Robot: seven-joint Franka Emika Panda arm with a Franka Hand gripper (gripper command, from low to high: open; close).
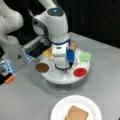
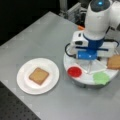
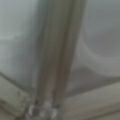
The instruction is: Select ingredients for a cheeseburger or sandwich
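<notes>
Ingredients sit in a round white divided tray [image 1: 62, 78] on the grey tabletop [image 1: 105, 85]; one toast slice [image 1: 76, 113] already lies flat on the white paper plate [image 1: 58, 110], near a front view's bottom.

Front view, ref. tray: dark-brown patty [image 1: 42, 67] at tray's left, red disc [image 1: 80, 72] at lower right, green lettuce [image 1: 85, 57] at right, yellow-orange cheese [image 1: 48, 52] and second toast [image 1: 73, 45] at the far side, both partly hidden by the arm. Hand [image 1: 62, 65] is low over the tray centre, fingertips hidden behind its body. You cannot tell jaw opening here; nothing visibly held.

Front view, ref. plate: plate [image 2: 25, 83] at left w/ toast slice [image 2: 38, 76] roughly centred. Tray [image 2: 85, 80] at right; red disc [image 2: 74, 71] nearest the plate, lettuce [image 2: 101, 77] next to it, second toast [image 2: 114, 62] at the right edge. Hand [image 2: 87, 56] is down over the tray's middle, close to the dividers [image 2: 96, 65]. Patty and cheese not seen here.

Wrist view: only a close, pale tray divider [image 3: 57, 55] and white compartment floor. No fingers, no piece identifiable.

Handling (judgement): pieces look thin, flat, very light, prob. semi-stiff toy material; not fragile, but easy to nudge or flip. Little height to pinch, so take each across opposite edges, jaws straddling the piece. Lettuce looks softest and may fold.
</notes>
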